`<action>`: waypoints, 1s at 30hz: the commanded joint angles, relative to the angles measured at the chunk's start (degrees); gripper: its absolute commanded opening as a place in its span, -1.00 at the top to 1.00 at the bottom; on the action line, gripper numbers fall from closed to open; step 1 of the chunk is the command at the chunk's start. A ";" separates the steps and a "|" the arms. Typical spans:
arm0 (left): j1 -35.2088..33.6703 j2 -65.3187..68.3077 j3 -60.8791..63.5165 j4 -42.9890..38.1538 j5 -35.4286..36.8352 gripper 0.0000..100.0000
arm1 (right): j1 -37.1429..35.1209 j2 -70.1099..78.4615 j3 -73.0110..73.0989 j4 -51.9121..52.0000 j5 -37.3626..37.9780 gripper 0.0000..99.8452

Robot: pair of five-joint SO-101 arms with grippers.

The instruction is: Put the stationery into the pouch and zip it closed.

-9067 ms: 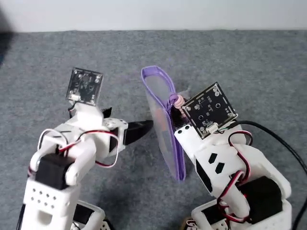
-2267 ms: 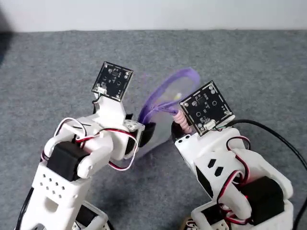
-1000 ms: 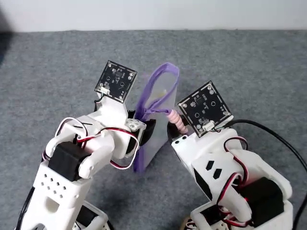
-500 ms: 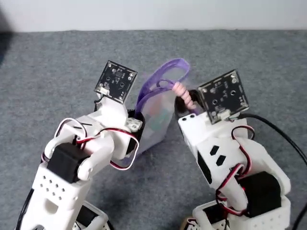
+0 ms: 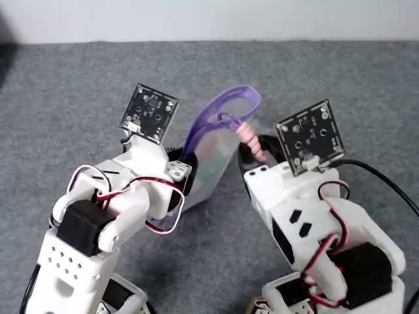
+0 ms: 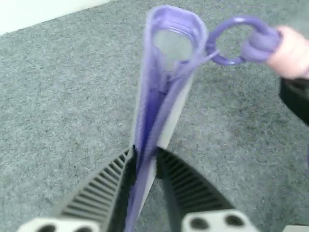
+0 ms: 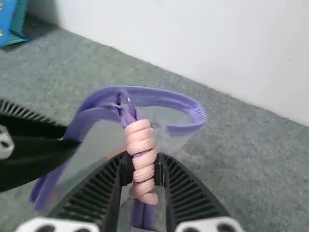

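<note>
- While the pouch point(image 5: 211, 160) is held up above the grey mat point(image 5: 327, 78) between the two arms, open mat is seen beyond it and to both sides, as far as the white wall point(image 5: 209, 19).
- Its near zip edge is between the loosening fingers of the left gripper point(image 6: 145, 153).
- The pink coiled pull cord point(image 7: 141, 145) is clamped by the right gripper point(image 7: 142, 159); the pouch's mouth gapes at the far end.
- The pouch's near lower part is hidden behind the left arm in the high view; its contents are made out merely as faint coloured shapes.
</note>
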 commanded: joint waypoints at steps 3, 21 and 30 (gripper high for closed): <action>-0.62 -3.96 -0.22 -1.41 0.18 0.62 | -1.54 -0.66 -4.22 1.98 -0.70 0.99; -0.09 -5.36 2.24 -3.43 -0.18 0.63 | -4.53 -0.31 -8.35 5.32 1.32 0.99; 0.00 -5.36 7.96 -10.99 -0.18 0.63 | -4.53 -0.13 -8.18 5.41 1.32 0.99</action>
